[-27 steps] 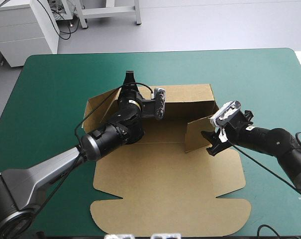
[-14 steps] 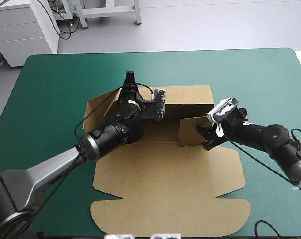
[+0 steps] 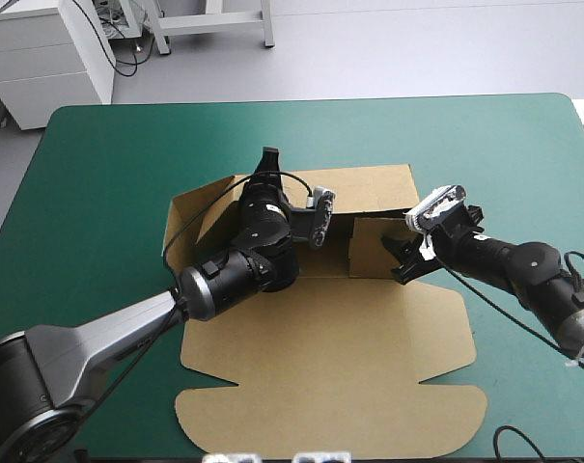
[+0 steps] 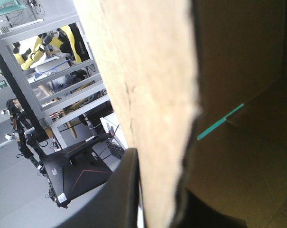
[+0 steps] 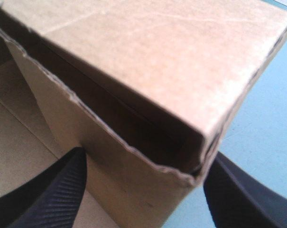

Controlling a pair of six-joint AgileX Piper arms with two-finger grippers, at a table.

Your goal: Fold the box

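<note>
— Where's the box (image 3: 320,338) from where you stand?

— In the middle of the bench (image 3: 108,145), on the teal-green cover. Nearest us the lid (image 3: 330,415) lies flat, its scalloped edge toward the near edge of the bench. Behind it the base panel is flat too.

— And the arms?

— The right pincer (image 3: 400,260) is at the box's right side, just past the base panel. A side flap (image 3: 374,246) stands upright there, turned inward across the box. The wrist camera shows its two black fingers (image 5: 53,190) spread wide, one on either side of that brown corner. So it's parted, straddling the board, not clamped on it.

— The left one?

— Farther back. That arm reaches across the box's left part, and the left pincer (image 3: 268,159) is up at the far wall (image 3: 369,183), which stands raised along the back. In its own camera the wall's cut edge runs between the fingers, with one black finger (image 4: 117,190) pressed close against the board. It's pinched on the box, nearly closed with the sheet in between.

— Anything on the left side?

— A side panel (image 3: 190,217) angles out beside the arm. I can't tell how far up it stands.
</note>
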